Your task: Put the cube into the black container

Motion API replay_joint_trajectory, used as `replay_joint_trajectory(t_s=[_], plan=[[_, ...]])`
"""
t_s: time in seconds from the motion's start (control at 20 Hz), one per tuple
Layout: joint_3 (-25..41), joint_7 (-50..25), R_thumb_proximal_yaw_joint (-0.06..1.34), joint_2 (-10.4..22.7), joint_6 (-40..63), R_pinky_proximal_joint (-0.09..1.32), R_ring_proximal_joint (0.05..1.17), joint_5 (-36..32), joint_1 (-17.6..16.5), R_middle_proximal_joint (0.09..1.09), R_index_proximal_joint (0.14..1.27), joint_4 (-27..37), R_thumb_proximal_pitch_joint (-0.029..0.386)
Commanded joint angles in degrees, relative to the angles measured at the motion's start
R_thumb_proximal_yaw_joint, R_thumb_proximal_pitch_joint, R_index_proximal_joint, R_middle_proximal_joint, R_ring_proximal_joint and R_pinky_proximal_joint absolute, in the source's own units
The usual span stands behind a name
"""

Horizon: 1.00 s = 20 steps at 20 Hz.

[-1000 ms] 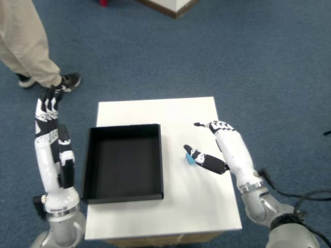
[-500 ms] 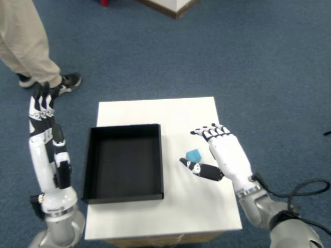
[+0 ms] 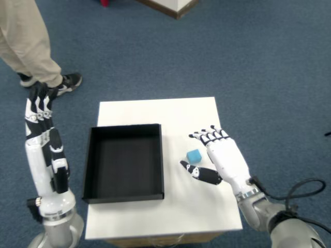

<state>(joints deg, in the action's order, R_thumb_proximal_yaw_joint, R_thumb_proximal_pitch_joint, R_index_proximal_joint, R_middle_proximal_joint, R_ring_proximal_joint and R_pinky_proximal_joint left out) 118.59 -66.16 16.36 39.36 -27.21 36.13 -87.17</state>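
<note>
A small blue cube point(image 3: 193, 155) rests on the white table point(image 3: 170, 114), a short way right of the black container point(image 3: 124, 161). My right hand point(image 3: 217, 156) lies just right of the cube, open, fingers spread above it and thumb stretched out below it. The cube sits in the gap between thumb and fingers, not gripped. The container is a shallow square tray with nothing in it. My left hand point(image 3: 39, 108) hovers beyond the table's left edge, fingers straight.
A person's leg and dark shoe point(image 3: 70, 81) stand on the blue carpet at the upper left. A wooden-edged white object point(image 3: 173, 5) lies at the top of the view. A black cable point(image 3: 305, 188) trails at the lower right.
My right hand has sunk a little and turned slightly, uncovering the cube, which now lies free between thumb and fingers. The left arm has drifted slightly left.
</note>
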Motion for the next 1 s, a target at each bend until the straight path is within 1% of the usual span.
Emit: replay_joint_trajectory(t_s=[0.05, 0.2, 0.6, 1.0], plan=[[-0.9, -2.3, 0.57, 1.8, -1.7, 0.17, 0.34, -1.1, 3.7, 0.37, 0.4, -0.3, 0.086], [-1.5, -0.1, 0.6, 2.3, -3.8, 0.16, 0.33, -1.8, 3.7, 0.37, 0.4, 0.9, 0.092], [-3.5, 6.2, 0.63, 3.0, -8.0, 0.14, 0.33, -4.3, 3.0, 0.37, 0.4, 3.4, 0.09], [-4.5, 11.4, 0.67, 3.0, -10.6, 0.13, 0.33, -5.7, 3.0, 0.37, 0.4, 4.1, 0.082]])
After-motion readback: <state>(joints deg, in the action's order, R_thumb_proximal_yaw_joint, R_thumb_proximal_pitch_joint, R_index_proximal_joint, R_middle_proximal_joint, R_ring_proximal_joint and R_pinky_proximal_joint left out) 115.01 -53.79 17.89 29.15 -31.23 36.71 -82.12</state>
